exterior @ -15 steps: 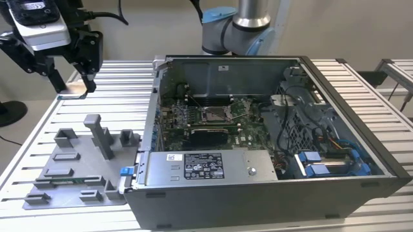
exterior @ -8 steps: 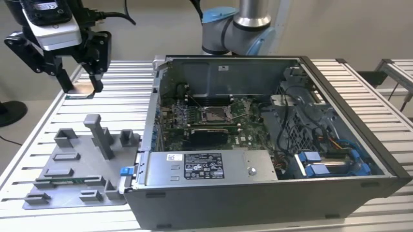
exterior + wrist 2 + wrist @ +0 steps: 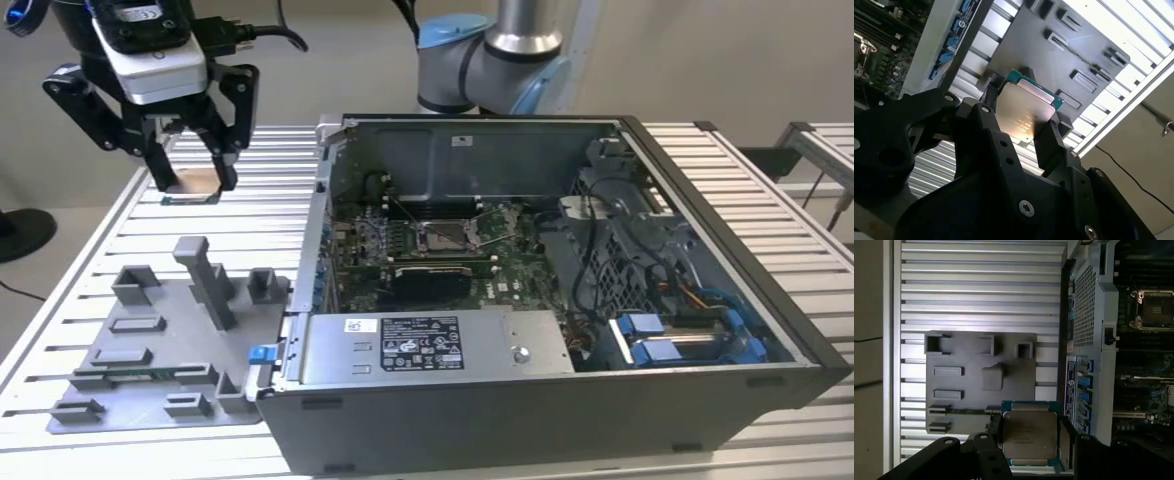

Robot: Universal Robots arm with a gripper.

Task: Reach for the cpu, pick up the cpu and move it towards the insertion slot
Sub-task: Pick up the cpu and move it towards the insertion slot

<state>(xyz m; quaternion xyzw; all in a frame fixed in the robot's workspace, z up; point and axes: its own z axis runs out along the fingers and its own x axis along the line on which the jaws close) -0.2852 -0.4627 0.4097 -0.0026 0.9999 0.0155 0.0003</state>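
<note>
Holding the cpu (image 3: 191, 183) in the gripper (image 3: 194, 190), above the slatted surface (image 3: 274, 190).
Clenched on two opposite edges of the chip, with the tan side showing in the exterior view and the silvery face and green rim in both wrist views. Held well apart from the insertion slot (image 3: 447, 236) inside the open computer case (image 3: 467, 160), off to the exterior view's left of that case, beyond the grey fixture plate (image 3: 147, 370) lying on the surface.

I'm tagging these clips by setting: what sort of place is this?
Probably a robotics lab bench set up for computer assembly: an open computer case lies on a slatted metal table, a grey fixture plate sits beside it, and the gripper holds the cpu above the table.
</note>
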